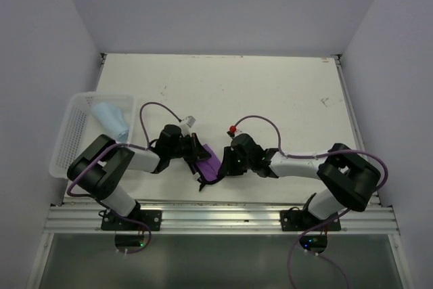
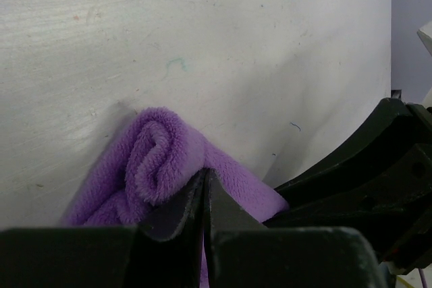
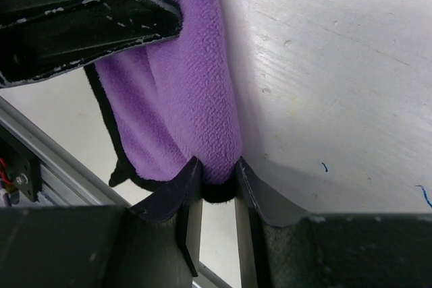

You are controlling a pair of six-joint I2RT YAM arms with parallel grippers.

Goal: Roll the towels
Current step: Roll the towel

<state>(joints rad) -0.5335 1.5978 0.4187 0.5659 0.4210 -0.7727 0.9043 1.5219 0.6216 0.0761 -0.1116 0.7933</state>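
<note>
Near edge, low center of the overhead view: both arms are reaching inward from the metal rail [image 1: 223, 216] and meeting over the purple towel [image 1: 212, 166], which is lying on the table [image 1: 270, 93] just in front of the bases, dark side and black trim showing at its near edge. The left gripper [image 2: 204, 190] is clenched, jaws pressed together with purple pile caught between them, probably pinning that end so the roll does not unwind; a tight curl of cloth is sitting just beyond its tips. The right gripper [image 3: 212, 181] is standing only narrowly apart, fingers flanking the folded edge and touching it on both sides, so it is grasping the same towel at the other end, likely to keep the roll even along its length. The roll is looking partly formed, not finished. Farther back, upper left of the overhead view, the blue towel [image 1: 111, 118] is sitting bunched inside the white basket [image 1: 73, 126], well apart from both grippers, neither touching it.
</note>
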